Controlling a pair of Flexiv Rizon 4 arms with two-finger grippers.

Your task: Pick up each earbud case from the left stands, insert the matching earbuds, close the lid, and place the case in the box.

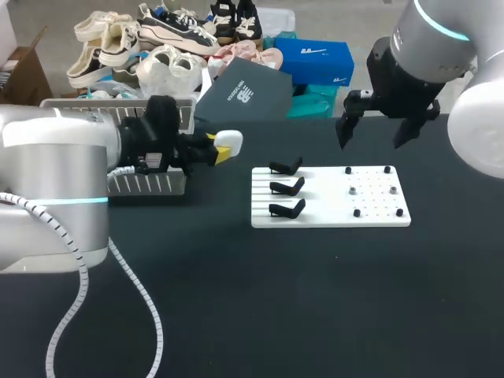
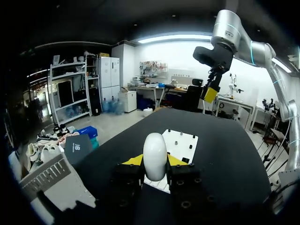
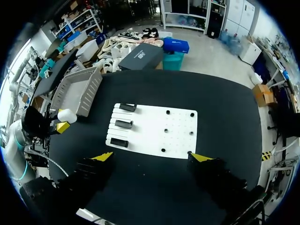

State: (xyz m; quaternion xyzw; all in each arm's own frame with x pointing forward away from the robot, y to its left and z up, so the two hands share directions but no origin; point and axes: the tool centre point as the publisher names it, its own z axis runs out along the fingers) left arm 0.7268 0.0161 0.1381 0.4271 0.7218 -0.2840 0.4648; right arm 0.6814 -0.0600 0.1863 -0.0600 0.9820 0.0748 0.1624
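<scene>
Left jaws pinch the rounded white case [image 2: 154,157]; right jaws hang spread wide. I worry that slick shell squirts out forward onto the tabletop [image 1: 315,299].

The earbud case [image 2: 154,156] is plain white, and the left gripper [image 2: 154,163] has yellow tips on black fingers. On the black table [image 1: 315,299], a white board [image 1: 331,206] carries three black stands [image 1: 287,187] and small dark dots. The box [image 1: 146,185] is pale grey.

The earbud case [image 2: 154,157] looks like smooth, glossy white plastic, the table [image 1: 260,299] matt black, and the board [image 1: 323,206] smooth matt white.
</scene>
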